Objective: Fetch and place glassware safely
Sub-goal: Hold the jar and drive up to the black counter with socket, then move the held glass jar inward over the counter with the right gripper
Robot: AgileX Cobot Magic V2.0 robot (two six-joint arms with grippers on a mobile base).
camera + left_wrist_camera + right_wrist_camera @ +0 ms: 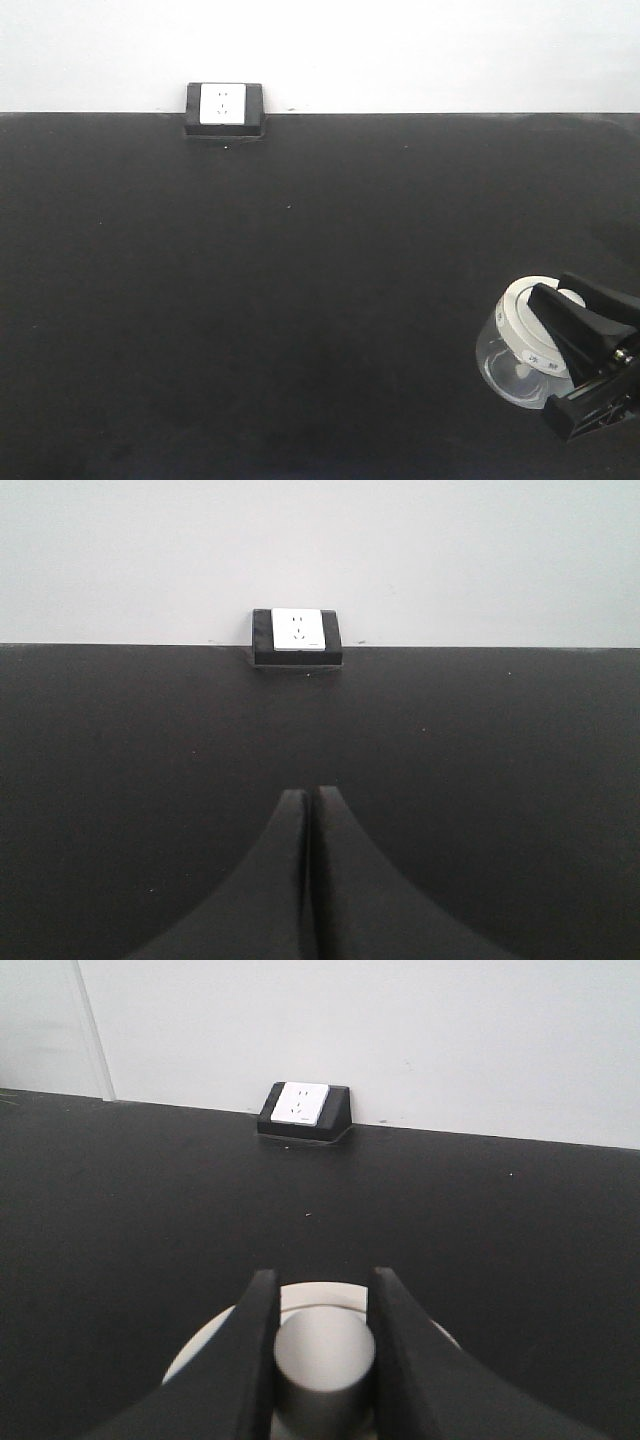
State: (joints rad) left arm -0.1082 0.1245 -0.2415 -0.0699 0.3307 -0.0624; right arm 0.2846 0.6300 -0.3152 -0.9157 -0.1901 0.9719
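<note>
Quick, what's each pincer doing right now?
Left pincer: closed, empty.
Right pincer: closed on the knob of the jar.

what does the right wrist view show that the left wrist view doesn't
Only the right wrist view shows the jar: the right tool has its fingers closed on either side of the knob on the cream lid. Only the left wrist view shows the left tool, its fingers pressed together with nothing between them. Both show the socket box at the far edge of the black table, against the white wall.
</note>
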